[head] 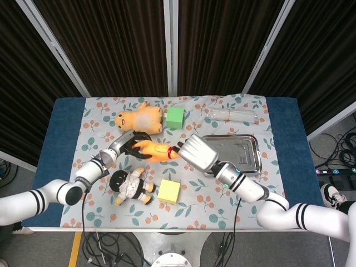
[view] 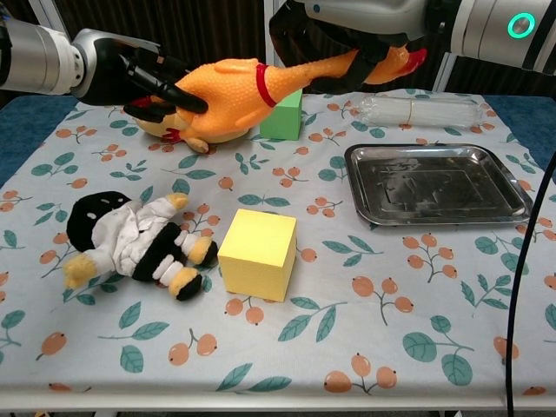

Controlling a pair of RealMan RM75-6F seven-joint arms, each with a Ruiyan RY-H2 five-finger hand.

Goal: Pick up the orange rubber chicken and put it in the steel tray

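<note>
both hands are on the chicken (view: pixel 239 87), which hangs in the air above the table (head: pixel 67 119), lying nearly level. left hand (view: pixel 143 78) grips the fat body end, its dark fingers (view: pixel 174 94) wrapped over the back of the toy. right hand (view: pixel 347 35) holds the neck and head end; in the chest view the red beak sticks out past it on the right. in the head view the right hand (head: pixel 196 154) is seen from the back and covers the head of the chicken (head: pixel 154 150), so only the body and the red collar show.

the tray (view: pixel 512 187) stands on the flowered cloth (view: pixel 365 287) to the right of the chicken and lower, well apart from it. nothing lies inside it.

under the chicken on the cloth lie a yellow block (view: pixel 258 254) and a doll (view: pixel 130 239) in black and white clothes, near to each other. behind the chicken are a green block (head: pixel 174 117) and a yellow plush (head: pixel 139 119). a clear plastic bottle (head: pixel 231 114) lies on its side behind the tray.
</note>
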